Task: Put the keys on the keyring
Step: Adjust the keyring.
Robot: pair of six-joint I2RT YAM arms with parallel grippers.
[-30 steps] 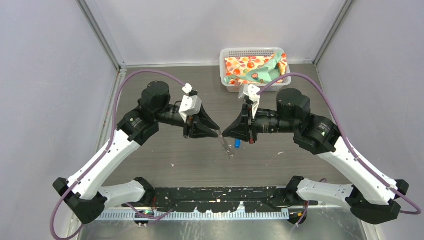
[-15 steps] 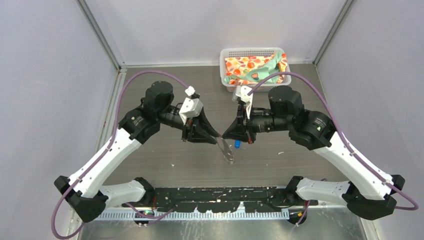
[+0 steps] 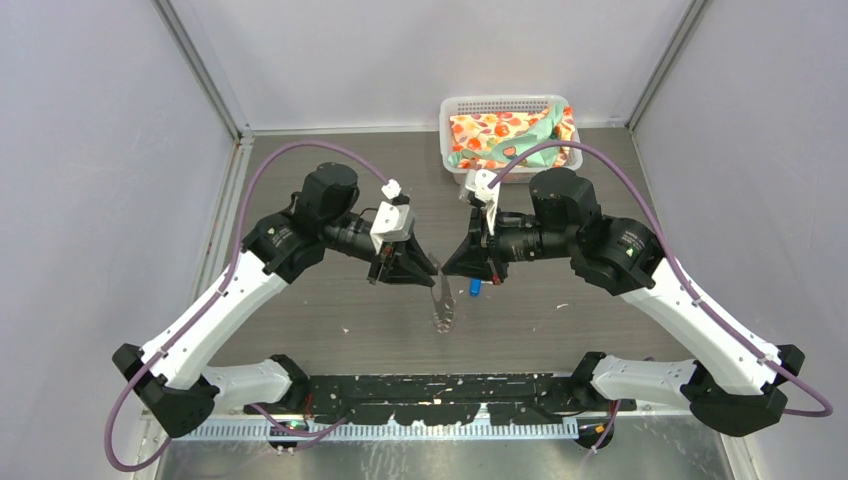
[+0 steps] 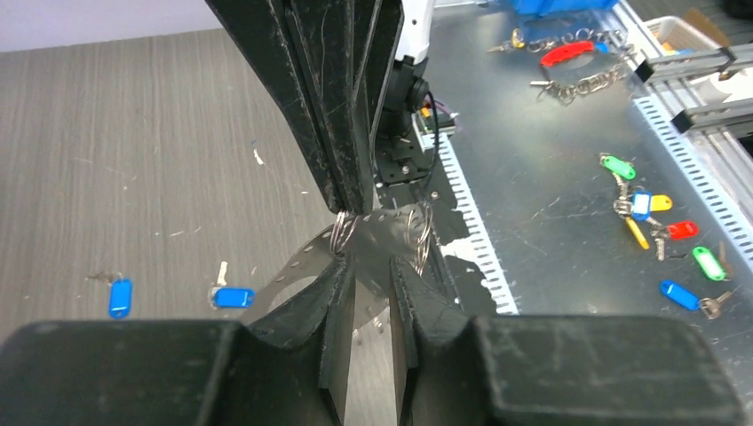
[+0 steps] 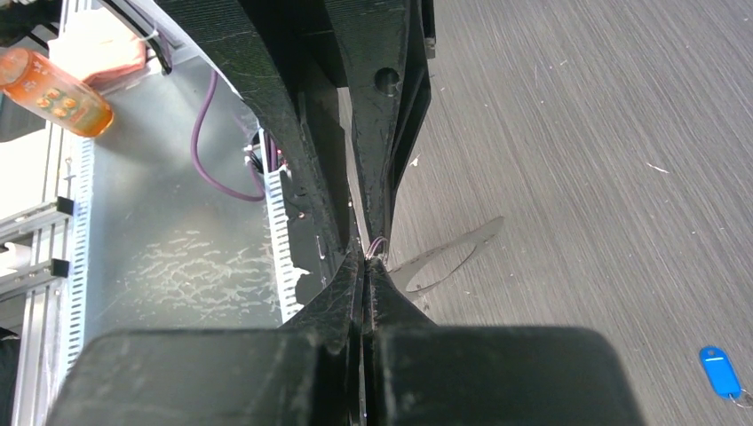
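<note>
The keyring (image 3: 443, 302) is a thin silvery loop hanging between my two grippers above the table's middle. My left gripper (image 3: 432, 270) is part open beside it; in the left wrist view (image 4: 377, 257) its fingertips (image 4: 333, 275) stand apart, with the loop's perforated band (image 4: 297, 259) beyond them. My right gripper (image 3: 449, 270) meets it tip to tip and is shut on the loop's wire edge (image 5: 377, 246); the band (image 5: 448, 256) trails to the right. Two blue-headed keys (image 4: 233, 296) (image 4: 120, 296) lie on the table below. One key (image 3: 474, 290) shows in the top view and one (image 5: 719, 371) in the right wrist view.
A white basket (image 3: 505, 103) with a colourful cloth stands at the back, right of centre. Grey walls close in both sides. A metal bench beyond the table's near edge holds several coloured key tags (image 4: 661, 217). An orange bottle (image 5: 53, 93) lies there too.
Both grippers have stayed nearly in place with the keyring between them. The hanging loop has swung from slanting right to nearly straight down.
</note>
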